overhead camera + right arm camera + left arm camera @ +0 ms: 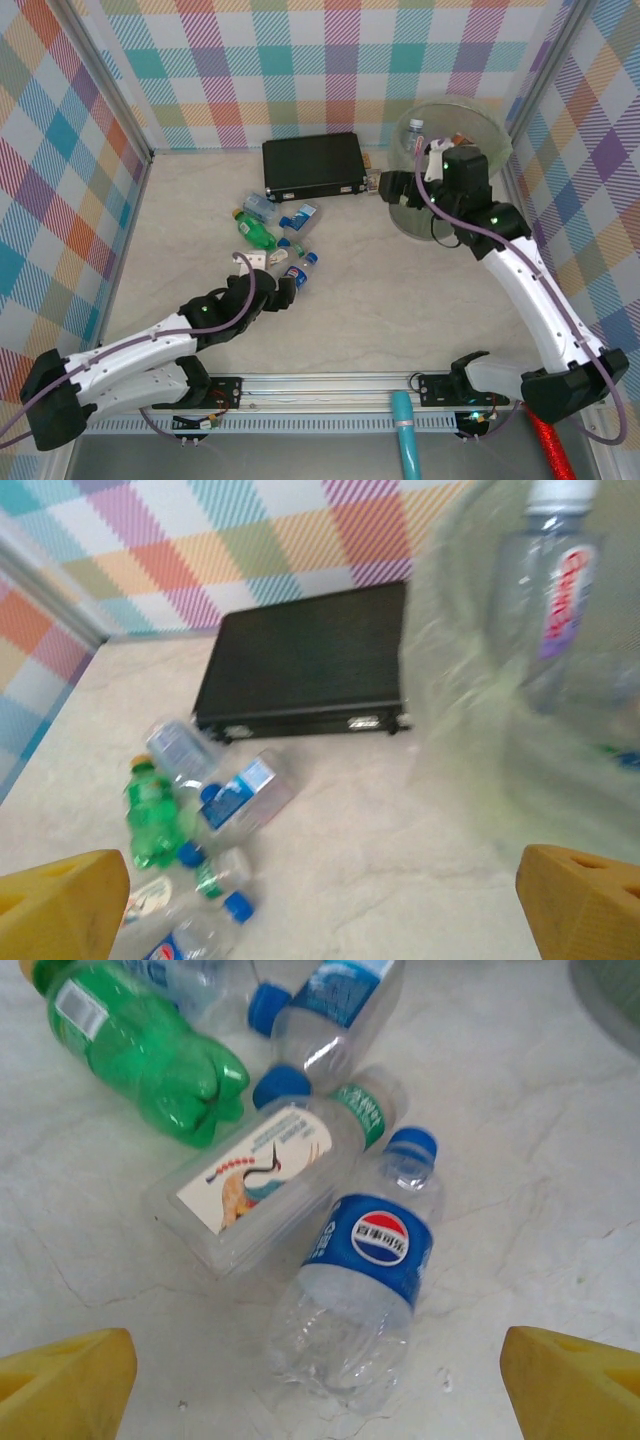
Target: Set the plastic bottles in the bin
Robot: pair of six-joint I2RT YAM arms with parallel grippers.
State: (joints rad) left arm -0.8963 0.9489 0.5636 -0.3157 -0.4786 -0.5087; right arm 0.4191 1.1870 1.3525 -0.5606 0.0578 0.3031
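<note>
Several plastic bottles (268, 228) lie in a heap on the table left of centre. In the left wrist view a clear bottle with a blue Pepsi label (366, 1260) lies nearest, and beside it a cream-labelled bottle (262, 1178), a green bottle (150, 1060) and a blue-labelled one (335, 1005). My left gripper (320, 1390) is open, and its yellow fingers (70, 1380) stand wide on either side of the Pepsi bottle's base without touching it. The bin (485, 118) stands at the back right with a white-capped bottle (555, 610) inside. My right gripper (388, 187) hangs open and empty beside the bin wall (470, 680).
A flat black case (312, 165) lies at the back centre, between the bottle heap and the bin. Checked walls close in the table on three sides. Bare tabletop (400, 280) stretches between the heap and the right arm.
</note>
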